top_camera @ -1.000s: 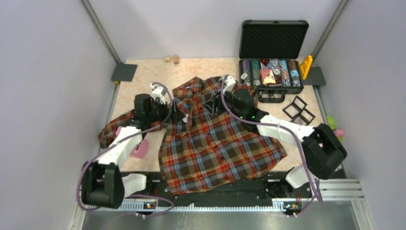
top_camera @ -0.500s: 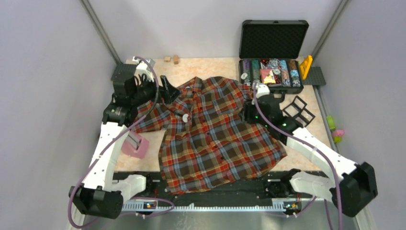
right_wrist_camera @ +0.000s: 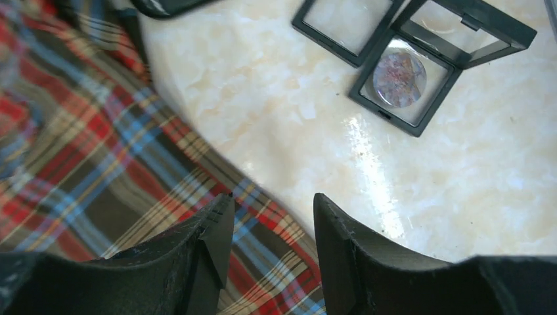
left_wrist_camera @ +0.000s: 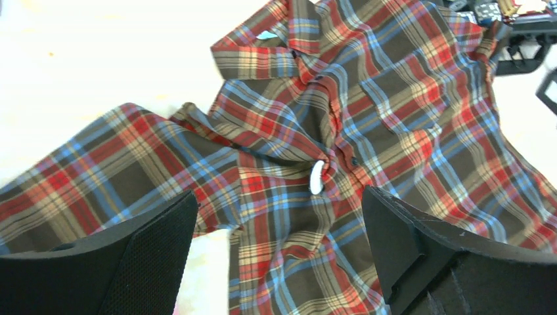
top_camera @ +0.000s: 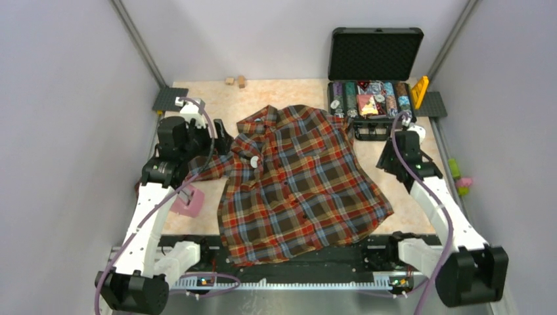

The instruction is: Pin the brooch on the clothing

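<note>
The clothing [top_camera: 295,184], a plaid shirt in red, brown, blue and yellow, lies spread across the table's middle. A small pale round brooch [top_camera: 253,161] sits on it beside the button placket, below the collar. In the left wrist view the brooch [left_wrist_camera: 316,177] shows nearly edge-on among folds of the shirt [left_wrist_camera: 394,118]. My left gripper [top_camera: 221,135] hovers over the shirt's left sleeve, jaws wide open [left_wrist_camera: 279,197] and holding nothing. My right gripper [top_camera: 387,161] is at the shirt's right edge, with its jaws [right_wrist_camera: 272,200] parted and nothing between them, above bare table.
An open black case [top_camera: 371,105] with several round badges stands at the back right. Open black display frames [top_camera: 408,152] lie next to my right gripper; one frame [right_wrist_camera: 378,105] holds a bluish-pink disc [right_wrist_camera: 399,79]. A pink block [top_camera: 190,203] rests by my left arm. Small wooden blocks [top_camera: 236,81] sit at the back.
Both grippers have drawn back from the shirt's chest, leaving the brooch on the cloth. The left stayed wide open and went left; the right swung to the shirt's right edge, jaws widening.
</note>
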